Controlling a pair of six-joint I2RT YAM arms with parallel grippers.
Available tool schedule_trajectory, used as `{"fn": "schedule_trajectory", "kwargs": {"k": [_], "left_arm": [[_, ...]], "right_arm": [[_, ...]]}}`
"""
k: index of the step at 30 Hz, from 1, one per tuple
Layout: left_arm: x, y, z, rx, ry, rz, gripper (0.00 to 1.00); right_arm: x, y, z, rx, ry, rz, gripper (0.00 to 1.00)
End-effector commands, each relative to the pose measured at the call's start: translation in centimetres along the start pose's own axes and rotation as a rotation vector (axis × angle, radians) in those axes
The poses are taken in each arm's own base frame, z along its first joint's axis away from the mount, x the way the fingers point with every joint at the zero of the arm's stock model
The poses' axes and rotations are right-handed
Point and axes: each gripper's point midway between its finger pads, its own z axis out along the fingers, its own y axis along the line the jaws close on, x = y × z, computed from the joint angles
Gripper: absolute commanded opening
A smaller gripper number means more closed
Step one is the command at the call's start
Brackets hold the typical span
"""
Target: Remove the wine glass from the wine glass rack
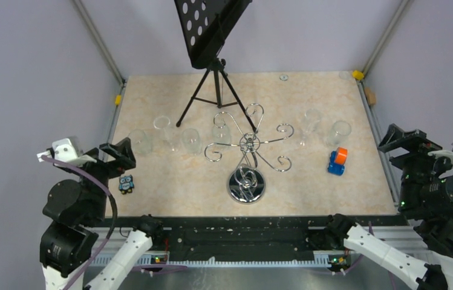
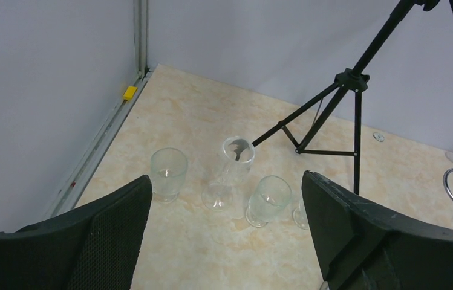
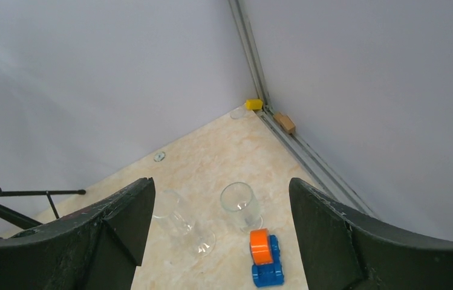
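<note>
Our wine glass rack point(image 1: 248, 145) sits mid-frame in the top view, a wine glass point(image 1: 221, 134) at its upper-left arm, can't tell if it's hanging. Left gripper point(image 1: 119, 159) and right gripper point(image 1: 403, 148) both gape wide, holding nothing

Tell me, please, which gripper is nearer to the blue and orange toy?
Right. The right gripper hovers at the right edge of the table, just right of the blue and orange toy; the left gripper sits at the far left edge, across the table.
</note>
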Motion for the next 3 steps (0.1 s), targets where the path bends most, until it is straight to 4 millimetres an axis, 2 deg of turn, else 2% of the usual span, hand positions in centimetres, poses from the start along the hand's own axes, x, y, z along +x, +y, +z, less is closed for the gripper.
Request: {"fn": "schedule_trajectory", "kwargs": {"k": [1,3], "left_arm": [[-0.52,0.48,-0.74,-0.010,-0.019,-0.029,0.97],[-0.45,0.39,-0.84,-0.001,-0.016,-0.025,0.97]], "right_arm": [[-0.98,-0.52,-0.43,-0.022,-0.014,0.048,0.83],[-1.09,-0.61,-0.51,-0.026,-0.017,0.060,0.83]]}}
